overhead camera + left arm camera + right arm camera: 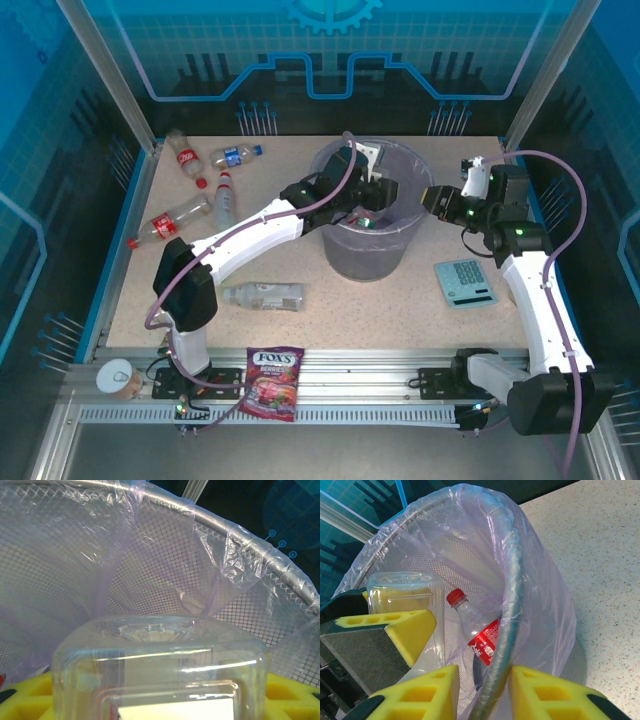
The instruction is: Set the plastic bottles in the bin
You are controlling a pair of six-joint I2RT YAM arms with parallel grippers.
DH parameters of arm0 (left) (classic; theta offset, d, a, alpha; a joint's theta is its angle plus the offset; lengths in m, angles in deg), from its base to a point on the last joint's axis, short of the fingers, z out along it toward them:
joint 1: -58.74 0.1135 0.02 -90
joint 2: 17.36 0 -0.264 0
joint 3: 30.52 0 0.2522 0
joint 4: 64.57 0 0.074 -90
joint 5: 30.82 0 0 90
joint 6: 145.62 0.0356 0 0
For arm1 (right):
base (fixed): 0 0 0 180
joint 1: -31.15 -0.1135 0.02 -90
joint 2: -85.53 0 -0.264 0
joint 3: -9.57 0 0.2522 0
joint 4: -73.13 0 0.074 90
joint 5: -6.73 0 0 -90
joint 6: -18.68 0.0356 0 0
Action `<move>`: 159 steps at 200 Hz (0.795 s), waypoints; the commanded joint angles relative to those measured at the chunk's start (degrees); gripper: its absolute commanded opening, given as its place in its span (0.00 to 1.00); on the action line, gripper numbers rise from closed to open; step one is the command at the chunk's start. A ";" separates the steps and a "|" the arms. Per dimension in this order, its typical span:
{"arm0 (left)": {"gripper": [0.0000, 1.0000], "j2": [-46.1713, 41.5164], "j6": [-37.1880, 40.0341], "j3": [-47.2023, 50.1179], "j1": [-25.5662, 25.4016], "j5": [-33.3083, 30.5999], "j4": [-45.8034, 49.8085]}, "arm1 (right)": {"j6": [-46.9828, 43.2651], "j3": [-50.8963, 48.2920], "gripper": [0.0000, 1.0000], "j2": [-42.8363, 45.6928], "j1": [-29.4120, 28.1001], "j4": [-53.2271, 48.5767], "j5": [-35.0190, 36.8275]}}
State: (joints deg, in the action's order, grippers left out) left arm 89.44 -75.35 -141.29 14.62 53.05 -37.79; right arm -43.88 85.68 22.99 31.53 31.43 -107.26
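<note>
Progress looks partial to us: one red-labelled bottle point(483, 641) lies inside the bin point(350, 262), left fingers point(290, 697) pinch a clear bottle point(160, 665) over it, right fingers point(427, 692) are closing on the bin's rim, and five bottles point(262, 295) wait on the counter point(400, 320) left of the bin.

clear bottle point(160, 665) — cropped below, neck end hidden

Bin point(514, 580): fine metal mesh with a smooth, dull grey metal rim.
Liner point(542, 595): thin lilac plastic film, translucent, crinkled, glossy.
Clear bottle point(160, 660): hard plastic, smooth, glossy.
Red-capped bottle point(482, 639): clear plastic with a shiny red label.
My pads point(542, 692): yellow foam, matt, with moulded cells.
Table point(600, 555): speckled, matt, finely grained.
</note>
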 commanded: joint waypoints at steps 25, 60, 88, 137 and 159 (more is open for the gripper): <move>0.75 -0.70 -0.60 -2.43 -0.40 1.39 -0.62 | -0.80 -1.61 0.32 1.09 -1.00 1.93 0.42; 0.79 -1.40 -0.26 -2.64 -0.36 1.16 -0.54 | -0.98 -2.11 0.32 1.90 -1.00 1.84 0.92; 0.83 -2.26 -0.15 -3.75 -0.38 1.30 -0.17 | -1.13 -2.21 0.32 2.59 -1.00 1.83 1.12; 0.88 -6.12 3.78 -5.90 -0.41 -1.99 1.55 | -0.20 -3.53 0.31 3.50 -1.15 3.57 0.85; 0.94 -8.90 7.16 -7.09 -0.30 -4.58 3.80 | 0.20 -3.55 0.30 3.50 -1.19 4.48 0.41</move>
State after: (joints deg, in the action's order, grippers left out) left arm 85.86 -72.75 -144.79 14.62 52.09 -36.18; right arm -43.85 82.99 25.59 31.42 34.12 -106.19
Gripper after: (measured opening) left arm 0.915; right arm 0.304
